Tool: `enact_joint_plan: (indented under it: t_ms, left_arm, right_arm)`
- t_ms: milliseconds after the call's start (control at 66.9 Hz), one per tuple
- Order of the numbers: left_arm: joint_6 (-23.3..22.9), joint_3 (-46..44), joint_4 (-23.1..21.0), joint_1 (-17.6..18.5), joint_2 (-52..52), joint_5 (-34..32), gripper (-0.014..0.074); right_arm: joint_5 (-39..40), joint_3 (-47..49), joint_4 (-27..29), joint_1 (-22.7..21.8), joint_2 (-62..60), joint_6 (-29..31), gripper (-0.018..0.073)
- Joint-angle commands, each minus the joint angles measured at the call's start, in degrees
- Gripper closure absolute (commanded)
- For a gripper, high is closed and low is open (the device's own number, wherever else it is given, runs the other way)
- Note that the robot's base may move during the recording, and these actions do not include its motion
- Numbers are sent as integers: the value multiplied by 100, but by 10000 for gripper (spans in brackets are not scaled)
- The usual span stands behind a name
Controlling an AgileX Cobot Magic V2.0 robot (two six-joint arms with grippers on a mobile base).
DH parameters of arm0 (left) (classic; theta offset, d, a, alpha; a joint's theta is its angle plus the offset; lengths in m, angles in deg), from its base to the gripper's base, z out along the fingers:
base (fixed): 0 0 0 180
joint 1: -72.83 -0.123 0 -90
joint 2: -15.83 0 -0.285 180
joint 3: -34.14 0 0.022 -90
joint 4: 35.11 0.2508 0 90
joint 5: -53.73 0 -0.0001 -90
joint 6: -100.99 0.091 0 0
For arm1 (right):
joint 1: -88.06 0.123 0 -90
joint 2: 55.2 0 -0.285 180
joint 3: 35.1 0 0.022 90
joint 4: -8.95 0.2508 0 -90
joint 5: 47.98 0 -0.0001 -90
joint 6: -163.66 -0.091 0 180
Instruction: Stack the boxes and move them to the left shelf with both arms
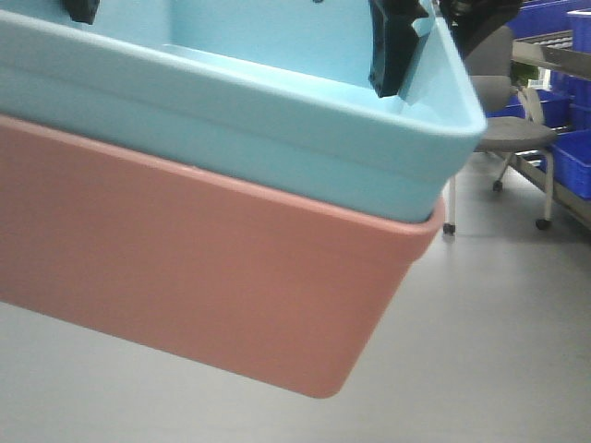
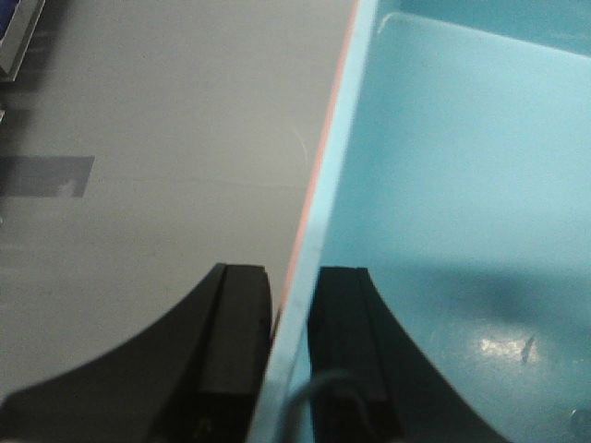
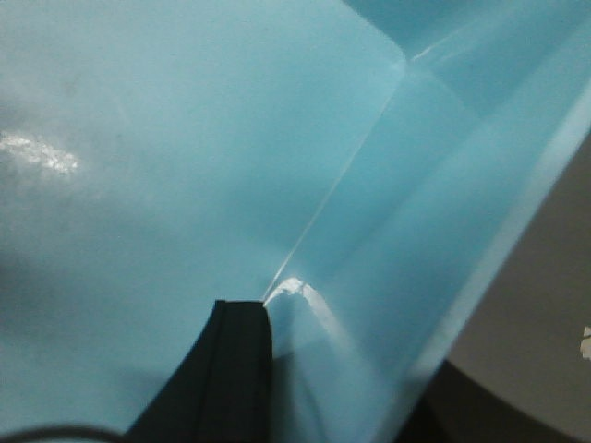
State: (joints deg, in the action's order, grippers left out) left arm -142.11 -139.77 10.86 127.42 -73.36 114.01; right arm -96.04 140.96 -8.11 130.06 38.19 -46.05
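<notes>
Blue bin (image 1: 231,111) nested in pink bin (image 1: 185,268) in front view, wrist views show left gripper (image 2: 291,277), right gripper (image 3: 342,351) clamping its wall

left gripper (image 2: 291,277) matte black, flat plates with curved flaring backs, thin grey cable (image 2: 319,380) looping at its base, right gripper (image 3: 351,346) equally black

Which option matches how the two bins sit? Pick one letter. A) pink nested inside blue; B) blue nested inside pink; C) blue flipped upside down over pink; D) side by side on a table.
B: the light blue bin sits down inside the salmon pink bin, blue rim showing above the pink rim.
</notes>
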Motion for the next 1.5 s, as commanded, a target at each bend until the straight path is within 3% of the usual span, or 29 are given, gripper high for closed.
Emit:
enact_joint_plan:
  t_ms: [0,1480]
  left_arm:
    - [36,-289,-31,212,131,-1837,610]
    - [36,-289,-17,201,131,-1850,610]
  right_arm:
    - [1716,349,541,233,-261,269,502]
    - [1716,349,541,233,-261,269,502]
